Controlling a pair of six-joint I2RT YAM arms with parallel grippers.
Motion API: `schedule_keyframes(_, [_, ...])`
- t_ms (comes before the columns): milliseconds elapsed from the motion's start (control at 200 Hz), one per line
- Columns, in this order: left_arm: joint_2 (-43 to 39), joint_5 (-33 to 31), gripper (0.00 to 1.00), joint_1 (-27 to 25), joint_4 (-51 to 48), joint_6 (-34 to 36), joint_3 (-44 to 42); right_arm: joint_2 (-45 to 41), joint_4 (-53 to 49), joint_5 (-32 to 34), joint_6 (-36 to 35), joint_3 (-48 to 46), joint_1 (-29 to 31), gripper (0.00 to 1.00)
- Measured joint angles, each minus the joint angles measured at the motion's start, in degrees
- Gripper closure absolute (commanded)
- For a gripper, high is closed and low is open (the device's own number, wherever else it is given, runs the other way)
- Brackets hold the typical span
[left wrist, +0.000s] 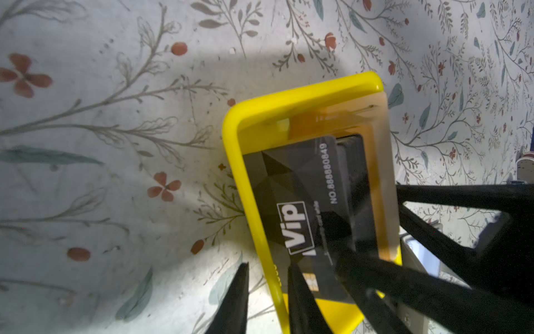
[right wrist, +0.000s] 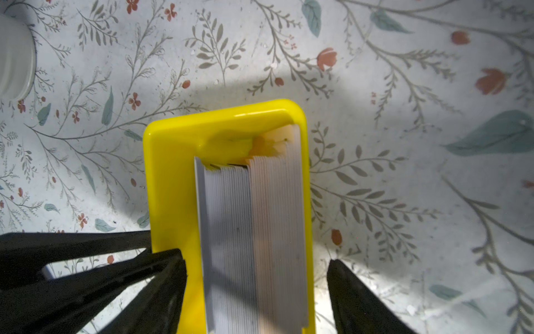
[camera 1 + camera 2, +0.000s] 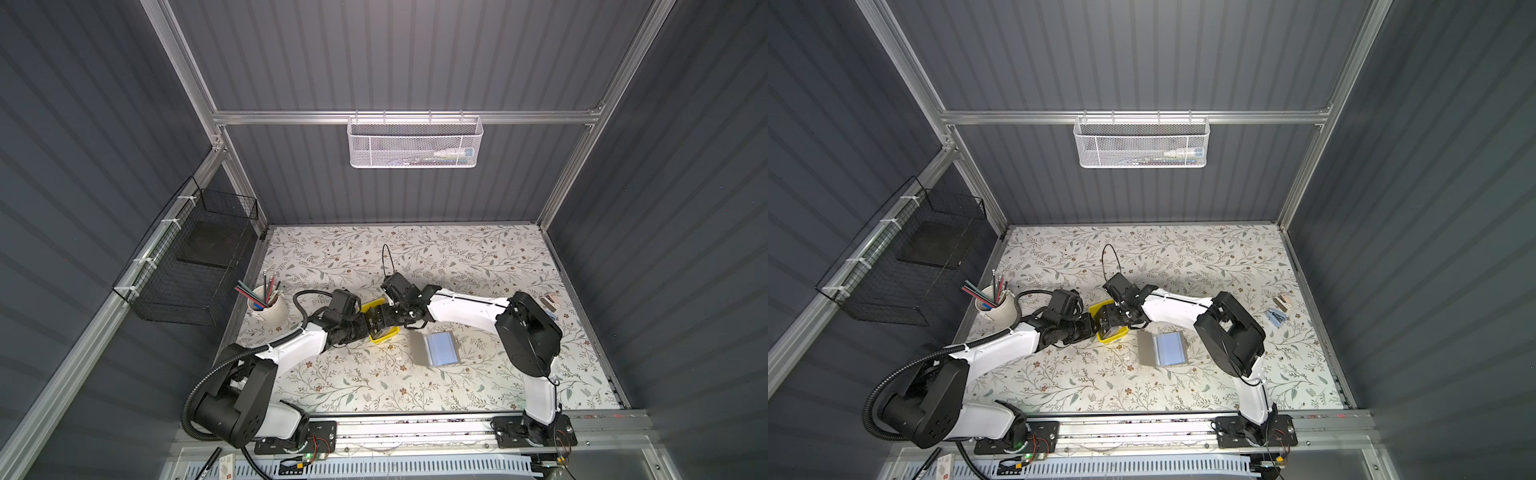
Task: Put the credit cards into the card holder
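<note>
Your left fingers (image 1: 303, 300) are closing on a wall of the yellow tray (image 1: 239, 162), your right fingers (image 2: 361, 297) gape wide and empty astride the credit cards (image 1: 291, 188) standing inside it, and the card holder (image 3: 436, 349) lies open just beside it.

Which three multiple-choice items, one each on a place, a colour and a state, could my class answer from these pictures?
1. Where are the credit cards? A) flat on the table B) on edge in the yellow tray C) in the pencil cup
2. What colour are the card holder's sleeves? A) red B) green C) blue
3. How is the right gripper? A) open, astride the tray B) shut on a card C) shut on a pencil
Key: 1 B, their edges show inside it; 2 C, the open holder shows bluish sleeves; 3 A, its jaws stand wide apart.
</note>
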Motion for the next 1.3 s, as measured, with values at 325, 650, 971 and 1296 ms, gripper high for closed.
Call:
schedule_keyframes(325, [4.5, 4.4, 0.83, 0.0, 6.6, -1.6, 0.2, -3.5, 1.6, -0.2, 0.5, -3.3, -1.5, 0.21])
schedule_keyframes(650, [9.9, 4.1, 0.85, -3.4, 8.5, -4.0, 4.5, -6.6, 2.8, -0.7, 1.8, -6.5, -4.3, 0.21])
schedule_keyframes(971, [15.8, -0.1, 0.86, -8.8, 10.0, -8.7, 10.4, -10.1, 2.6, 1.5, 3.0, -11.8, -6.3, 0.21])
schedule_keyframes(1296, [18.6, -2.0, 0.86, -9.9, 10.1, -10.4, 13.8, -16.2, 2.7, 3.3, 3.8, -17.3, -9.4, 0.20])
